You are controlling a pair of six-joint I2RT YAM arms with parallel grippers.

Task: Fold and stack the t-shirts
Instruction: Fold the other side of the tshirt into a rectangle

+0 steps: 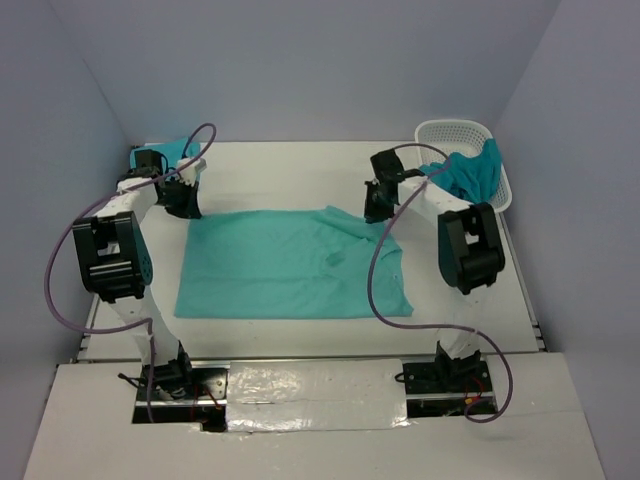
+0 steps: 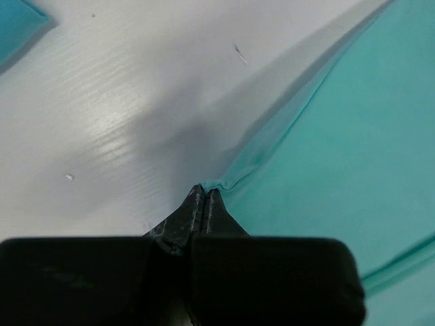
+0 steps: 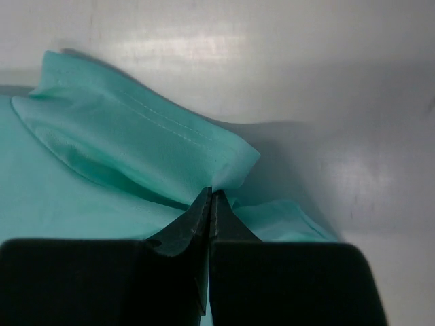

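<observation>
A mint-green t-shirt (image 1: 290, 265) lies spread flat in the middle of the white table (image 1: 290, 175), its long side running left to right and its near edge well short of the arm bases. Its far right corner is rumpled, and the right wrist view shows a hemmed flap (image 3: 143, 139) there folded back over the fabric beneath. The right gripper (image 3: 211, 198) is clamped on that flap; its black fingers meet at the tips with cloth pinched between them. At the far left corner the left gripper (image 2: 204, 195) is likewise clenched on the shirt's edge (image 2: 340, 136) - a small pucker of cloth sits right at the closed tips, and a crease runs from it away along the border. From above, both grippers (image 1: 186, 208) (image 1: 377, 212) stand at the shirt's far edge, one at each end. Past the right arm, in the far right corner of the table, stands a white laundry basket (image 1: 455, 130) with a darker teal t-shirt (image 1: 475, 172) draped in it and over its near rim. In the far left corner, behind the left arm, a bit of teal fabric (image 1: 168, 149) shows - too hidden to tell what garment it is.
</observation>
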